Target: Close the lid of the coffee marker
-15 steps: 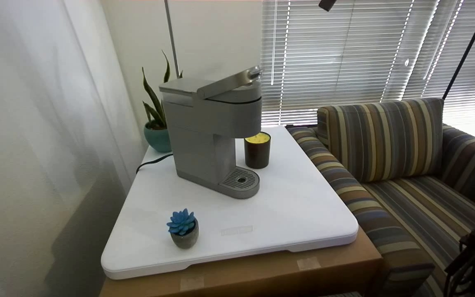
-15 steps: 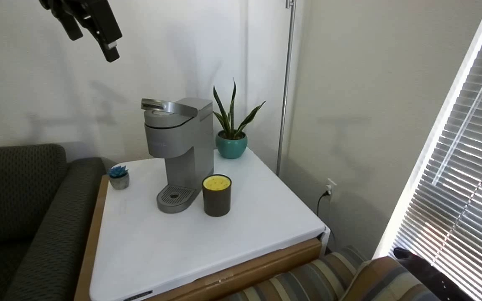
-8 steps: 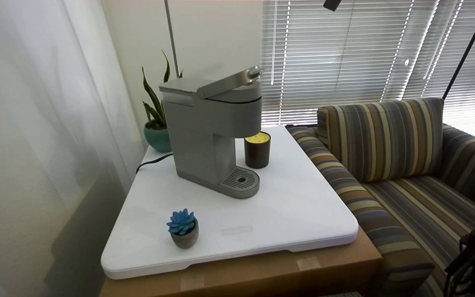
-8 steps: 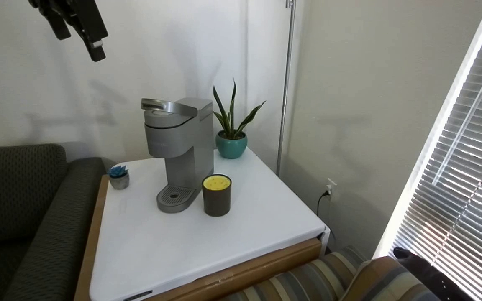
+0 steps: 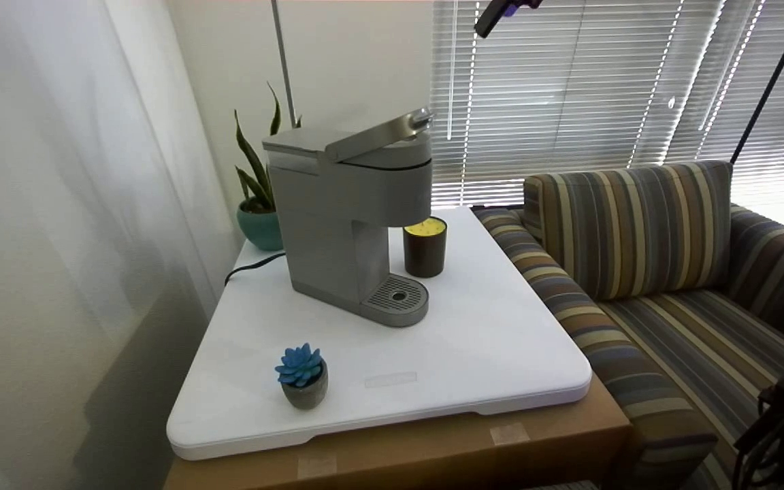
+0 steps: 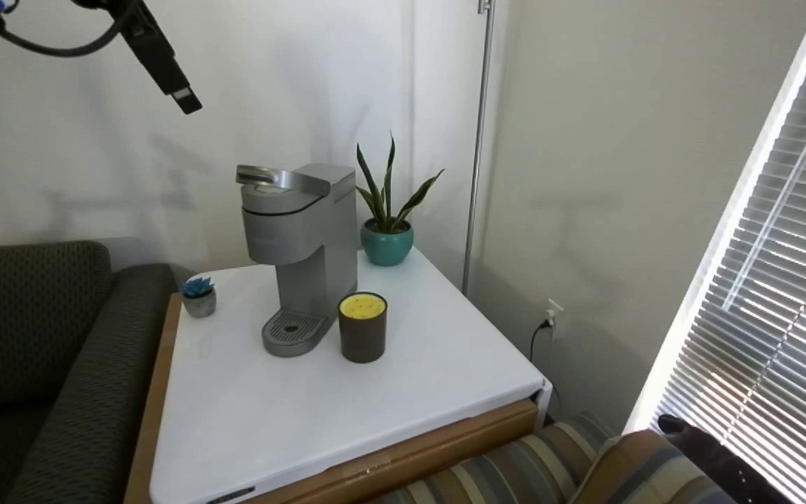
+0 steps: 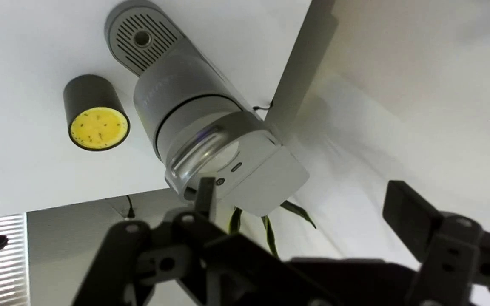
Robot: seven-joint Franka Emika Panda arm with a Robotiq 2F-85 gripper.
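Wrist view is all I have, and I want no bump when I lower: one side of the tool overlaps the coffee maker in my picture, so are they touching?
Observer: No. In both exterior views open space shows between the tool and the coffee maker.
Operator: Is its handle lying flat?
Observer: No. In an exterior view it slopes upward toward its front end, which stands above the lid.
Operator: Anything on the white tabletop outside my picture?
Observer: Yes, a blue succulent in a grey pot, near the tabletop's edge.
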